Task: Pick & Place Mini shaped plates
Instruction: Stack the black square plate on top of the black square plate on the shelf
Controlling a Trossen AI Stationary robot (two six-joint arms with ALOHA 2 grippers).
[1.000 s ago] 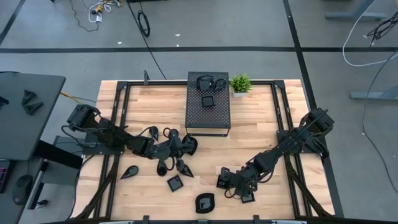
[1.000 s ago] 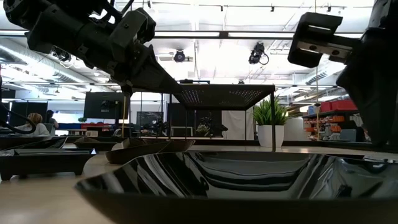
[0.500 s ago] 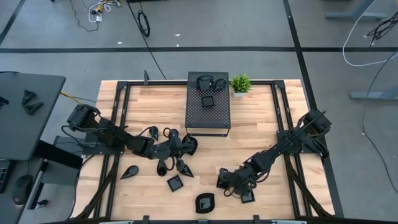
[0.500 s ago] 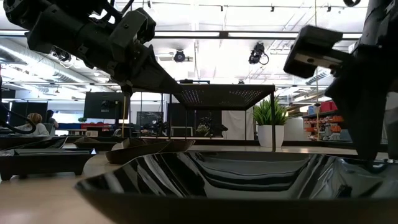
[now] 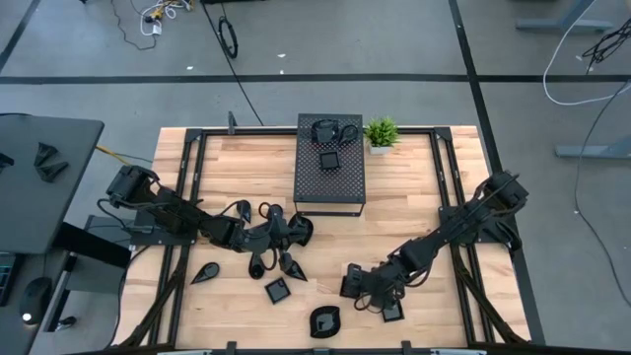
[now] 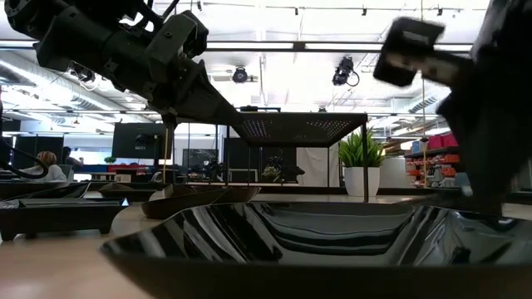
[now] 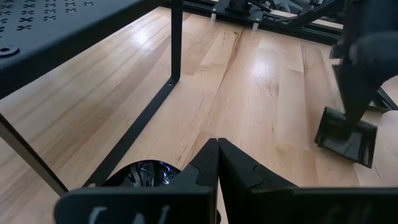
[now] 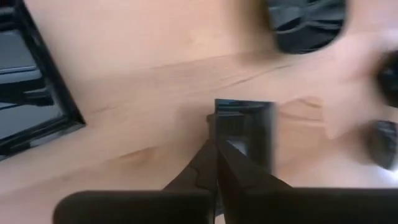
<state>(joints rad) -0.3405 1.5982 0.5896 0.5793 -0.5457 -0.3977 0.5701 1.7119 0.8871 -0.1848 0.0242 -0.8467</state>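
Pinching the rim of a square mini plate (image 8: 244, 127) at the lower middle of the bench (image 5: 414, 187), my right pincer (image 5: 350, 286) sat pressed together. My left pincer (image 5: 296, 232), likewise closed, hovered center-left among more mini shaped plates (image 5: 278, 289).

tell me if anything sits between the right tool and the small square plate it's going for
Nothing visible does. The right tool is shut with its tips right at the rim of the square plate, bare wood around them. The other plates lie farther off to the side.
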